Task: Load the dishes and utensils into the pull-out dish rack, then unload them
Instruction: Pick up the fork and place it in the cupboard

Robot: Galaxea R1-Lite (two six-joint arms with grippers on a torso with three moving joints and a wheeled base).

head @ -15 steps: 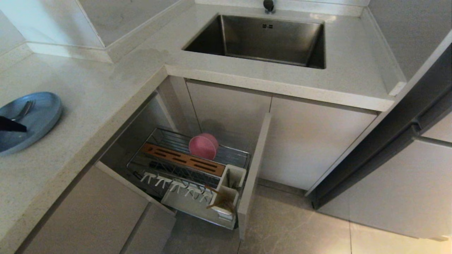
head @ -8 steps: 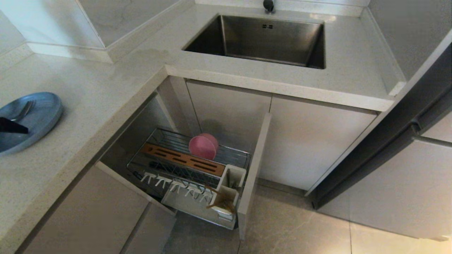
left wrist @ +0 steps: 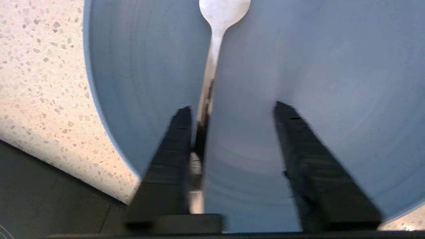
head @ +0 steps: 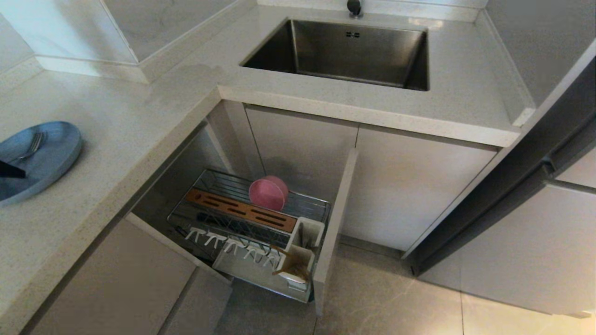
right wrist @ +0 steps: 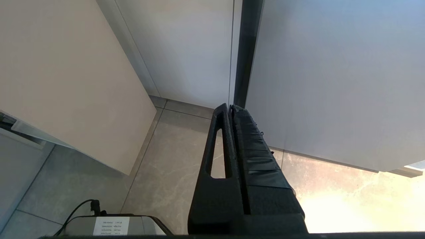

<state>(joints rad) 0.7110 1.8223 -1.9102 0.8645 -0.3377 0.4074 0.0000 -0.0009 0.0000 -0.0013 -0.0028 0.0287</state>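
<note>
Over the plate (left wrist: pixel 315 66), left jaws apart astride the fork (left wrist: pixel 212 49), handle end hidden.

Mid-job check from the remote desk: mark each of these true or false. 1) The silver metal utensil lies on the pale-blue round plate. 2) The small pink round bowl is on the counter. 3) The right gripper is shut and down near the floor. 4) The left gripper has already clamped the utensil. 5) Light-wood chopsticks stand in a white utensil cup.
1) True: the silver metal utensil lies on the pale-blue round plate.
2) False: the small pink round bowl stands on edge in the chrome wire dish rack.
3) True: the right gripper is shut over floor tiles.
4) False: the left gripper straddles the handle, jaws apart.
5) True: the light-wood chopsticks are in a white utensil cup.
</note>
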